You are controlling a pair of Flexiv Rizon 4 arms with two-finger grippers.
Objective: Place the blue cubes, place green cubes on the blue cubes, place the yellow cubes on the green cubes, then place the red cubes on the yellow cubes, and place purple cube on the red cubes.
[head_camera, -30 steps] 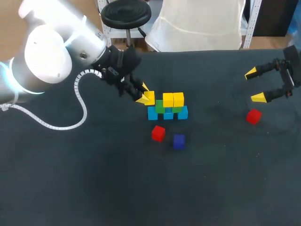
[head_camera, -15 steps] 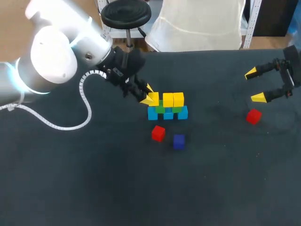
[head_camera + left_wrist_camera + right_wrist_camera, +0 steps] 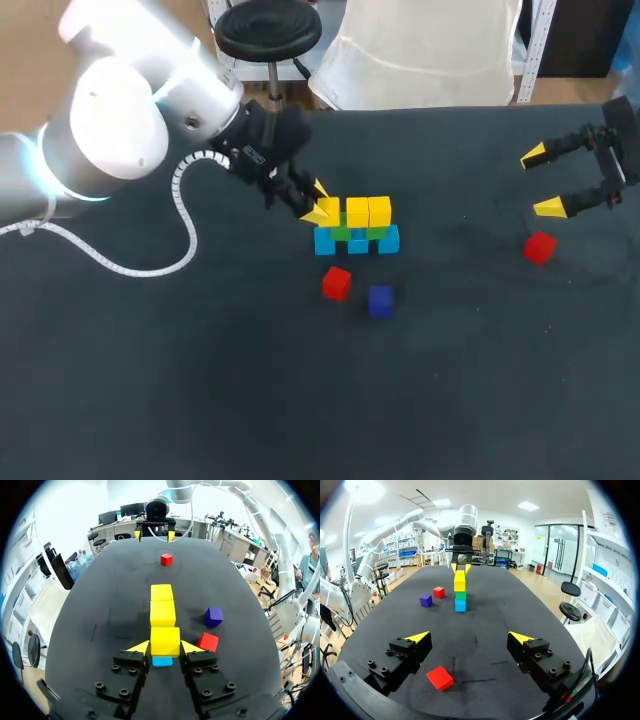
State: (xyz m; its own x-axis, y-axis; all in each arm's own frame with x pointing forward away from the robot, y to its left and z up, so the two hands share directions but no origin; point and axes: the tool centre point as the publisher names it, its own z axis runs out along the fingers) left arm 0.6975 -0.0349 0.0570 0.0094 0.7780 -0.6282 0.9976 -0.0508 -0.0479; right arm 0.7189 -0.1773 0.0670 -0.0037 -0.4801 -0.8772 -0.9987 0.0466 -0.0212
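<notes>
Three blue cubes (image 3: 358, 244) form a row on the table, with green cubes (image 3: 341, 232) on them and two yellow cubes (image 3: 368, 211) on top. My left gripper (image 3: 318, 203) (image 3: 165, 647) is shut on a third yellow cube (image 3: 165, 641) at the row's left end, level with the other yellow ones and above the end blue cube (image 3: 162, 661). A red cube (image 3: 337, 283) and a purple cube (image 3: 380, 300) lie in front of the stack. My right gripper (image 3: 541, 181) (image 3: 469, 637) hangs open at the far right, above and behind a second red cube (image 3: 539, 247) (image 3: 440, 677).
The dark table (image 3: 200, 380) stretches wide in front of and to the left of the stack. Between the stack and the right-hand red cube lies bare tabletop. My left arm's white cable (image 3: 150, 262) loops over the table's left part.
My left gripper has moved a little to the right with the yellow cube, bringing it closer to the yellow row. The right arm has kept still.
</notes>
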